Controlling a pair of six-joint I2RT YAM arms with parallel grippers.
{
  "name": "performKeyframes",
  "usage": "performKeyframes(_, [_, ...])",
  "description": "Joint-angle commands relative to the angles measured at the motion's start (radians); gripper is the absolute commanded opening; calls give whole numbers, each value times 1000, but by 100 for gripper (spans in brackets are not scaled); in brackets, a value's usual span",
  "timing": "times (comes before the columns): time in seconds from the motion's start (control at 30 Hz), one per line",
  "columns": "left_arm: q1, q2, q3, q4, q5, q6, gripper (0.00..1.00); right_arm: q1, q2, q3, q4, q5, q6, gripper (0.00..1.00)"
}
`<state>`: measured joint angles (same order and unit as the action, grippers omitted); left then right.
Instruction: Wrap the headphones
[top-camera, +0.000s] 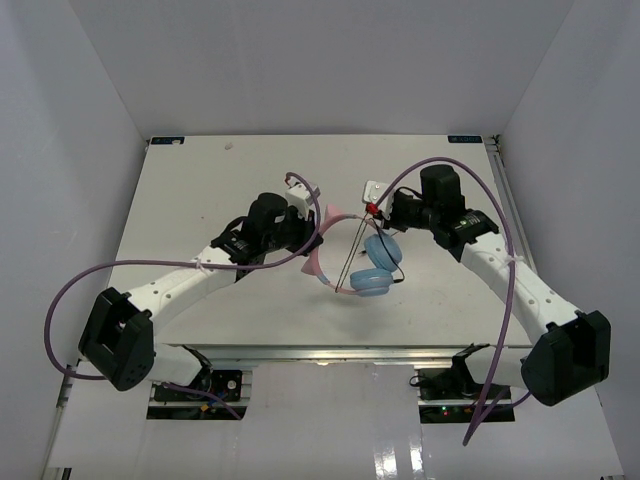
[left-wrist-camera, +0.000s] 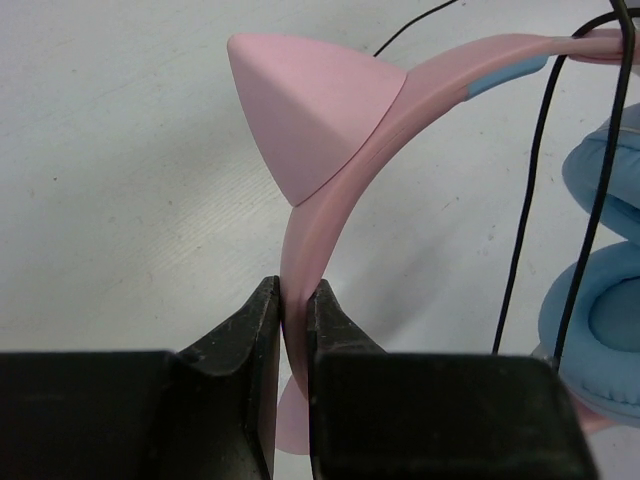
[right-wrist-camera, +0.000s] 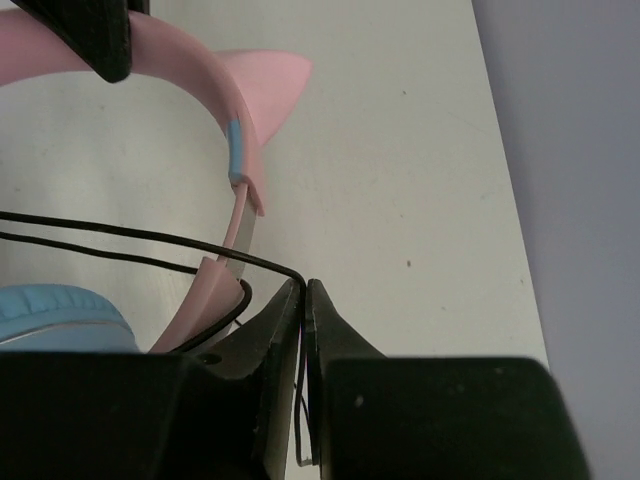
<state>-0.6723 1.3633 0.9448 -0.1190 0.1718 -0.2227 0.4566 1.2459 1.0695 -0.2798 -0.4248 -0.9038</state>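
I keep the left gripper (left-wrist-camera: 295, 300) clamped on the stiff pink headband (left-wrist-camera: 322, 205) and the right gripper (right-wrist-camera: 304, 290) pinching the limp, snaggable cord (right-wrist-camera: 120, 229), with the light headphones (top-camera: 372, 282) mid-table (top-camera: 200, 180) between them; I judge the band the firmest hold.

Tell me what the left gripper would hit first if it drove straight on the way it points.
The left gripper is shut on the pink plastic headband, whose pointed pink ear lies directly ahead. Both would travel with it, so the white tabletop beyond probably comes first, though depth is unclear.
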Motion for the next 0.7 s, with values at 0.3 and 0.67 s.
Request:
performKeyframes(0.3, [-4, -93, 165, -52, 148, -25, 0, -118, 61, -49, 96, -554, 163, 18])
performKeyframes(0.67, [-11, -78, 472, -239, 37, -134, 0, -116, 122, -279, 732, -776, 741, 65])
